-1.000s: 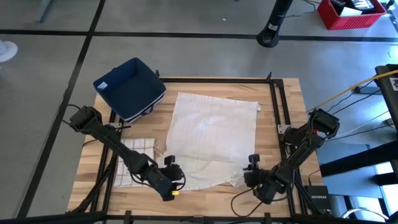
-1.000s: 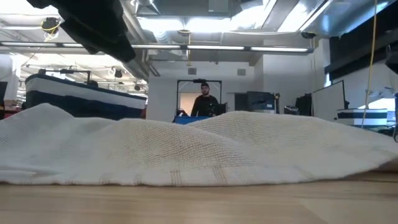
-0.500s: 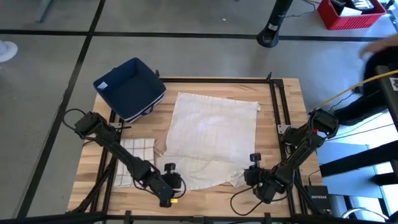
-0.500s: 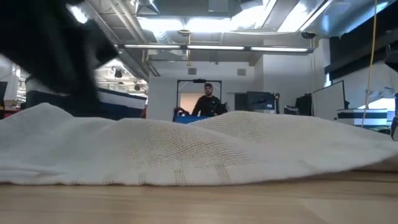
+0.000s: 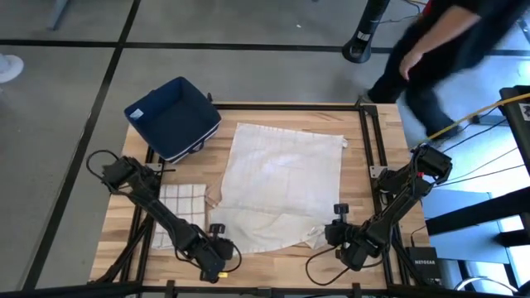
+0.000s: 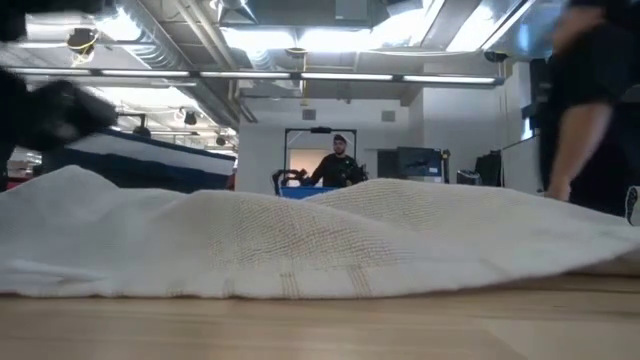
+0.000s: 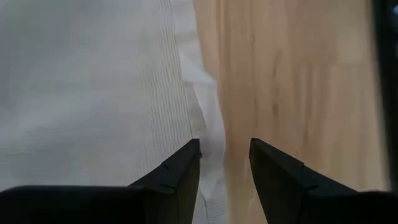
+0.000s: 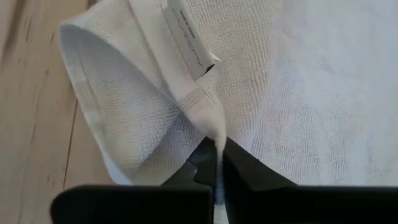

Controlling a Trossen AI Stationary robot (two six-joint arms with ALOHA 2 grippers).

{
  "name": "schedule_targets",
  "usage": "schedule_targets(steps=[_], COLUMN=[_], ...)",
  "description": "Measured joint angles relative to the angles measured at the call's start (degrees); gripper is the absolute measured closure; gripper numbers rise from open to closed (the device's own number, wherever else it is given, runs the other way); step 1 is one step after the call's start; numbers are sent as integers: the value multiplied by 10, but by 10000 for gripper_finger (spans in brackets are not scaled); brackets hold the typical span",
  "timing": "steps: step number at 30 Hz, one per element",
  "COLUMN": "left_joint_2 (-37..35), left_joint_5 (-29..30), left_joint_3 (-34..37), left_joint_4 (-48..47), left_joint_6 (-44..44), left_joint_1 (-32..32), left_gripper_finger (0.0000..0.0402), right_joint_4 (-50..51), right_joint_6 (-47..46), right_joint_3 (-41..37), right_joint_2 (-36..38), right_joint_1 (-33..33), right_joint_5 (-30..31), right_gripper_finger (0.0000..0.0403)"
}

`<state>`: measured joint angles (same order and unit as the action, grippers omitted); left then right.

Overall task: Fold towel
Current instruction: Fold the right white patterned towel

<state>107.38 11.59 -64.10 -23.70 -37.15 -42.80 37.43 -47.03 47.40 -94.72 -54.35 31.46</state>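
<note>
A white towel (image 5: pixel 281 186) lies spread on the wooden table and fills the low view (image 6: pixel 320 240). Its near-right corner (image 8: pixel 118 93) is turned over, with a label (image 8: pixel 186 43) showing. My right gripper (image 5: pixel 333 232) is at that corner, shut on the cloth (image 8: pixel 217 158). My left gripper (image 5: pixel 215 255) is open at the towel's near-left corner. Its fingers (image 7: pixel 224 155) stand on either side of the towel's near hem (image 7: pixel 208 134). I cannot tell whether they touch it. My right gripper pinches a raised ridge of towel (image 8: pixel 214 134) between its two fingers, just inside the turned-over near-right corner and below the label. The fingers slant down from the table's near right. The rest of the towel lies slack on the table.
A dark blue bin (image 5: pixel 174 120) stands at the far left. A folded checked towel (image 5: pixel 180 211) lies left of the white one. Black frame rails (image 5: pixel 368 141) border the table. A person (image 5: pixel 447 41) walks past the far right corner; another stands far off (image 6: pixel 340 165).
My left gripper has gone down and toward the table's near-left corner, arriving at the towel's near-left corner. A person has walked into view beyond the far right of the table. The towel lies as before.
</note>
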Motion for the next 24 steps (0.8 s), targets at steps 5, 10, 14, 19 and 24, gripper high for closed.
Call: schedule_targets(steps=[5,10,14,19,24], left_joint_2=[26,27,27,20,-10], left_joint_5=[-13,-8,-3,-3,9], left_joint_3=[-3,-3,-4,-46,-120], left_joint_4=[-5,-28,-39,-121,-212], left_joint_6=[13,0,-14,-21,-17], left_joint_1=[14,16,17,17,16], left_gripper_finger=[270,310,385,396,399], right_joint_4=[1,0,29,148,202], right_joint_6=[-7,-9,-8,-21,-39], right_joint_3=[0,0,23,113,217], right_joint_2=[0,0,0,0,0], right_joint_1=[0,0,0,-3,-26], right_joint_5=[0,-4,-5,-6,-6], right_gripper_finger=[395,396,399,399,400])
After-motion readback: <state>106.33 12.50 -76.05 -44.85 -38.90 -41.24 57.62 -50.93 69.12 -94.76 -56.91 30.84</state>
